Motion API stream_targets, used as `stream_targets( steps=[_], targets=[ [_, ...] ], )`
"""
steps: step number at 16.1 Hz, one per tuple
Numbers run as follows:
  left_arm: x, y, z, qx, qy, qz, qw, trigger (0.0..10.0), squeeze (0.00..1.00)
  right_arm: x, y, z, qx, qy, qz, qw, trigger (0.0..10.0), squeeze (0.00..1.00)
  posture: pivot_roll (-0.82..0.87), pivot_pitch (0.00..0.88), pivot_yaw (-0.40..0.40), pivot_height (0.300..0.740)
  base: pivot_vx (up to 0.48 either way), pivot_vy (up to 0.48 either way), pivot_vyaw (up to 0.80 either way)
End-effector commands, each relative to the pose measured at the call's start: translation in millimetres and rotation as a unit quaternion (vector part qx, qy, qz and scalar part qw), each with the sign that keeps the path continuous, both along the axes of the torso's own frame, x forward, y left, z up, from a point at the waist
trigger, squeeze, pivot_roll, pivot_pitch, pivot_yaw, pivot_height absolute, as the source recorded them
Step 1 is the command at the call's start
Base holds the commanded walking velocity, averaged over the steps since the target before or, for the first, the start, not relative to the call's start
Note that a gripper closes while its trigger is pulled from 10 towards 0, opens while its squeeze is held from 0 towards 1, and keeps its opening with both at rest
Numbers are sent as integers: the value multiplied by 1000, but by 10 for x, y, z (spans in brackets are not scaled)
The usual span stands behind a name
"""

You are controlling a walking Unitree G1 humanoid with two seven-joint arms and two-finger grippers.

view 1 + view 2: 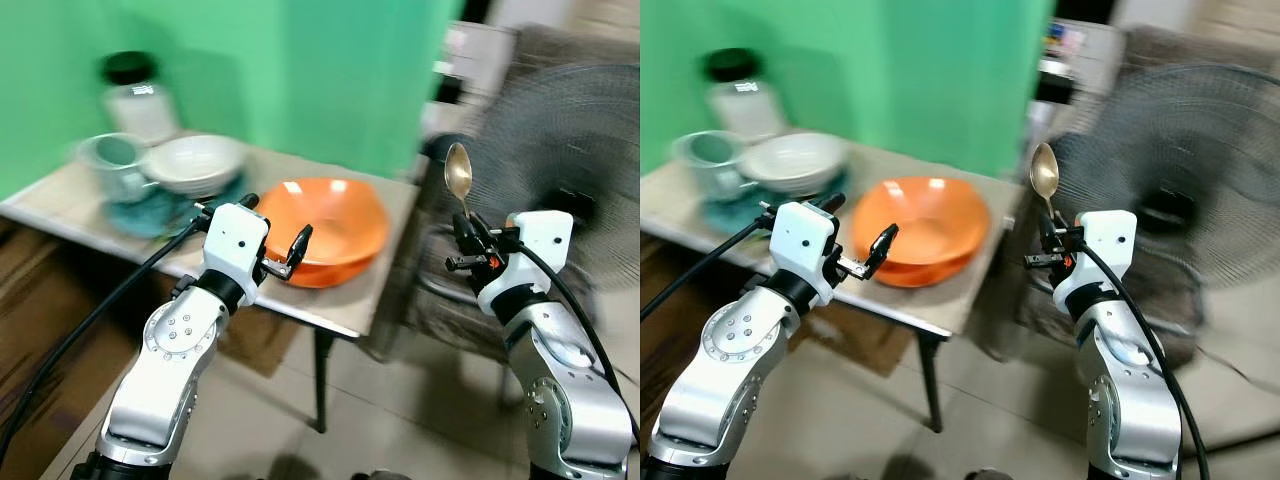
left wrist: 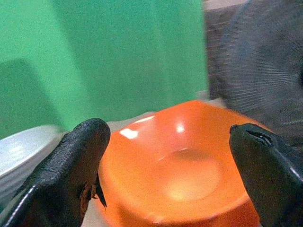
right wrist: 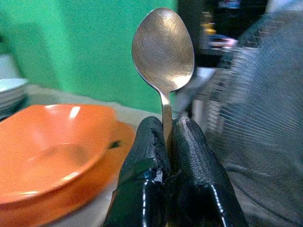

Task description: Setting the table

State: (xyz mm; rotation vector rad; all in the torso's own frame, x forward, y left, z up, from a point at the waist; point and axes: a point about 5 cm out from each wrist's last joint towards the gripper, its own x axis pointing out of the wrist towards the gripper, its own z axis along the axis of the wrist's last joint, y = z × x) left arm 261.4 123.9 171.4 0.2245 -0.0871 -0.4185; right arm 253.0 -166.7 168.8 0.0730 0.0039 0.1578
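Near the counter's [image 1: 330, 310] front edge sits an orange bowl [image 1: 330, 228], its rim close to the corner on the robot's right. Behind it, toward the green wall [image 1: 300, 70], stand a white bowl [image 1: 195, 163], a pale green cup [image 1: 112, 165] and a black-lidded jar [image 1: 135, 95], all blurred. The left pincer [image 1: 275, 232] hovers just in front of the orange bowl, fingers apart, nothing between them. The right pincer [image 1: 465, 245] is off the counter's right side, by a fabric chair, clamped together on the handle of a spoon [image 1: 458, 175] that stands upright, bowl end up. A large fan [image 1: 560, 160] stands close behind the right arm, leaving a narrow gap between fan and counter edge.
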Motion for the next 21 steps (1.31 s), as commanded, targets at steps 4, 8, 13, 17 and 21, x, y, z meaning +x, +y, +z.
stream_targets(
  steps=[4, 8, 13, 17, 21],
  targets=[
    [-51, -105, 6, -1, 8, -31, 999, 10000, 0, -79, 13, 44, 28, -10, -14, 999, 10000, 0, 12, 23, 4, 740, 0, 0, -800],
    [12, 31, -3, -16, 35, 22, 999, 10000, 0, -64, 30, -159, -20, 38, -37, 998, 10000, 0, 12, 22, -5, 740, 0, 0, -600],
    [44, 132, 42, -5, -6, 72, 997, 10000, 0, -54, 36, -134, -4, 35, -40, 999, 10000, 0, 18, 14, -20, 740, 0, 0, 0],
    [63, 188, 80, 8, -21, 95, 995, 10000, 0, -65, 30, -138, 11, 35, -47, 998, 10000, 0, 18, 11, -11, 740, 0, 0, -200],
    [36, 99, 59, 8, -20, 67, 998, 10000, 0, -91, 43, -130, -7, 26, -42, 999, 10000, 0, 13, 5, -2, 740, 0, 0, -200]
  ],
)
